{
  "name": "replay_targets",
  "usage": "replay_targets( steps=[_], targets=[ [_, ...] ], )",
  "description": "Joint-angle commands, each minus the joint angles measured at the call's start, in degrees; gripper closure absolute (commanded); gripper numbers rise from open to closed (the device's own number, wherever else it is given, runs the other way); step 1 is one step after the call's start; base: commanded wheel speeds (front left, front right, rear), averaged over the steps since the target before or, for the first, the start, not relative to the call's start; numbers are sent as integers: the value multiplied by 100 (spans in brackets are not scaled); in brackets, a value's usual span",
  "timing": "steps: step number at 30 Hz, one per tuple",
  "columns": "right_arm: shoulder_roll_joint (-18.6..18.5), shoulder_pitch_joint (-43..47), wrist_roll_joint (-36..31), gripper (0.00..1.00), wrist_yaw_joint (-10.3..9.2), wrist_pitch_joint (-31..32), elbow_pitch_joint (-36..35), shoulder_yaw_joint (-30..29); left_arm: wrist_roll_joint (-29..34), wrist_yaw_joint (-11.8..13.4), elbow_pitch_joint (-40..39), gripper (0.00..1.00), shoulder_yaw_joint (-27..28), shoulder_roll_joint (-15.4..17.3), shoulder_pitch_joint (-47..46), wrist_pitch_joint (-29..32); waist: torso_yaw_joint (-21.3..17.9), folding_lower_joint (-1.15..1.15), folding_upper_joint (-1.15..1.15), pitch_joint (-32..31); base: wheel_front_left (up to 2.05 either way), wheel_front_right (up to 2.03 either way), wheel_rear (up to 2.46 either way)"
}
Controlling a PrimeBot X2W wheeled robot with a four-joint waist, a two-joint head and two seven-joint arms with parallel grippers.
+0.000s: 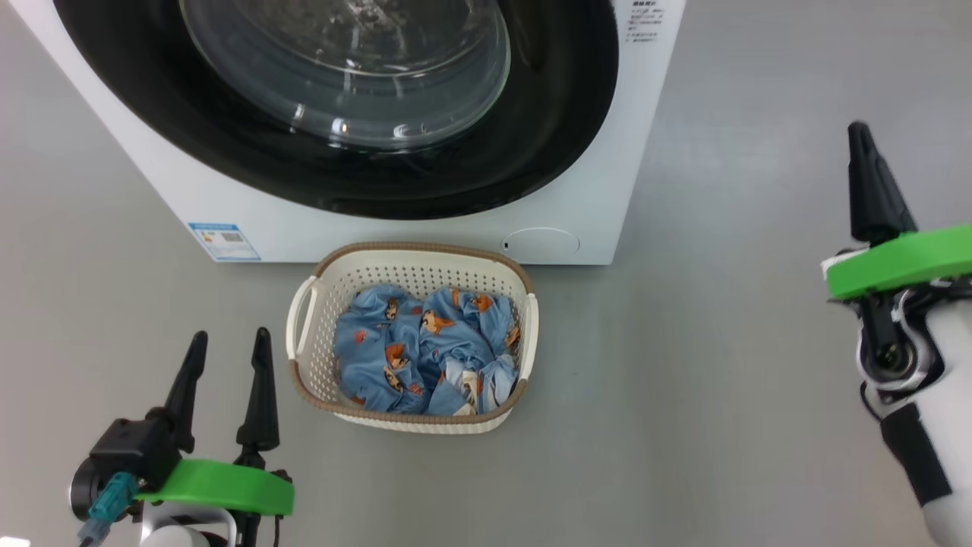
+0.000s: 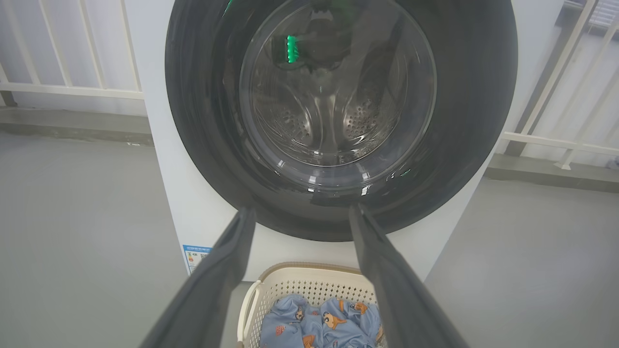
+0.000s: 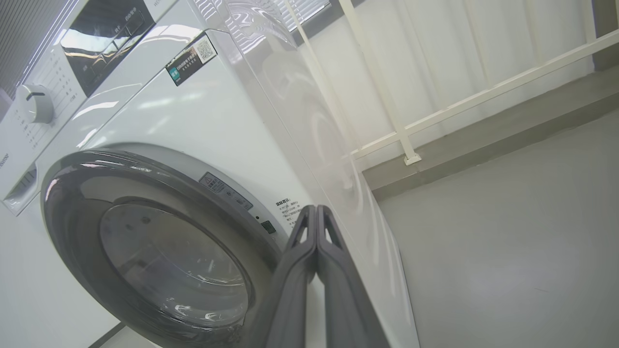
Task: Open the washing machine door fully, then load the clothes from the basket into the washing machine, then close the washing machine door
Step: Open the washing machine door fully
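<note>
Head view, from the lower left: my left gripper (image 1: pixel 231 334) hangs over the grey floor (image 1: pixel 683 380) with its two dark fingers spread wide and nothing between them, just left of the basket (image 1: pixel 414 248). Behind it, a small blue label sticker (image 1: pixel 224 241) sits on the low left corner of the washing machine (image 1: pixel 190 182). The basket stands on the floor, close in front of the machine, and the clothes (image 1: pixel 425 349) lie crumpled inside it, blue with orange figures. Above them the washing machine door (image 1: pixel 547 129) sits closed against the white front, its glass bowl bulging toward me. My left wrist view looks between my parted fingers straight at that door, with the basket below. Far to the right, well apart from the basket, my right gripper (image 1: pixel 859 134) is raised with its fingers pressed together on nothing. In my right wrist view they point at the machine's front just right of the door's rim; I cannot tell whether they touch it.
</note>
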Motion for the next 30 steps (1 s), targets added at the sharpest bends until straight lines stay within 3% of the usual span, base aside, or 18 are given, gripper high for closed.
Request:
replay_targets(
  steps=[1,13,22,30],
  targets=[
    [-109,-203,46,100,32,17,-77,156,-11,3,-178,0,153,152,-220,-38,76,0,0,100,0,0,0],
    [-410,-1377,2026,100,32,691,214,377,-61,3,-307,0,33,107,-422,-38,401,0,0,703,0,0,0],
    [-482,-2125,3553,100,32,1782,484,186,-126,3,-344,0,-76,61,-618,-38,655,0,0,1067,0,0,0],
    [-601,-2785,4144,100,32,2770,884,88,-188,3,-370,0,-174,23,-772,-38,859,0,0,1362,0,0,0]
  ],
)
